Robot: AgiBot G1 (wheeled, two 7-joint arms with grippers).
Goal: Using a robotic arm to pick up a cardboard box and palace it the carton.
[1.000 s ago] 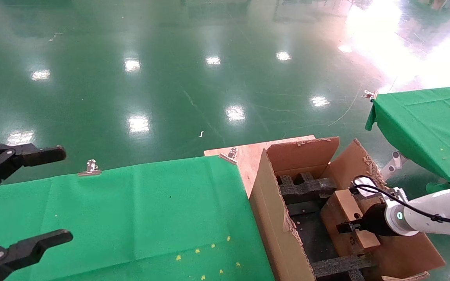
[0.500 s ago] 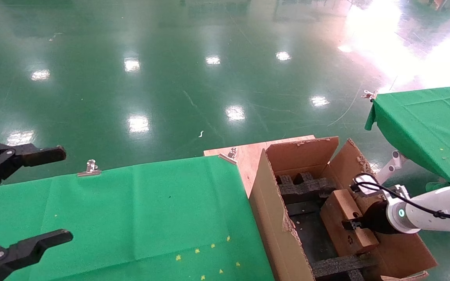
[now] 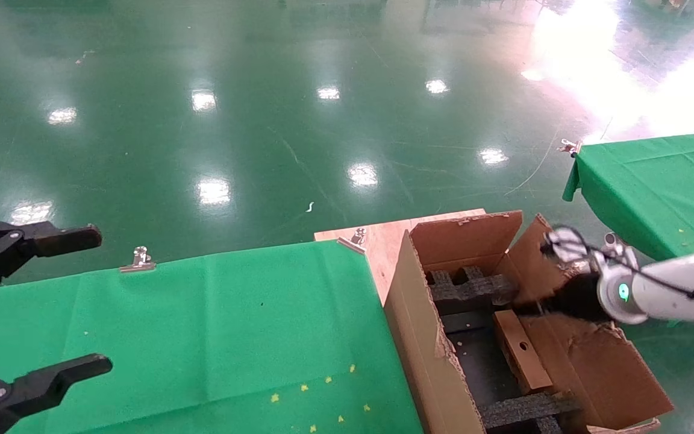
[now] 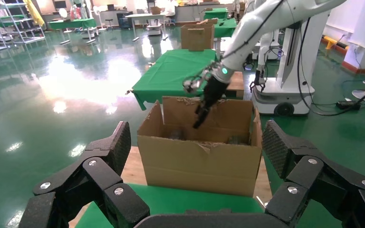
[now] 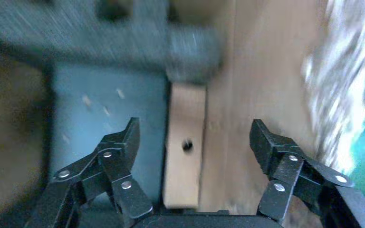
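Observation:
The small brown cardboard box [image 3: 520, 349] with a round hole stands on edge inside the large carton [image 3: 425, 337], against its right wall, between black foam inserts [image 3: 470, 288]. It also shows in the right wrist view [image 5: 186, 147]. My right gripper [image 3: 534, 307], on the white robotic arm [image 3: 672, 292], is open and empty above the box, clear of it; in the right wrist view [image 5: 196, 140] its jaws stand wide apart. My left gripper [image 3: 52, 301] is open and parked over the green table at the left. The carton shows ahead in the left wrist view [image 4: 204, 152].
The carton sits on a wooden board [image 3: 383, 238] beside the green-clothed table [image 3: 202, 325]. A second green table [image 3: 660, 193] stands at the right. The carton's torn right flap [image 3: 612, 367] leans outward below the right arm. Shiny green floor lies beyond.
My right gripper has let go of the cardboard box and risen up and back. The box has dropped lower into the carton, standing on edge. The left arm has not moved.

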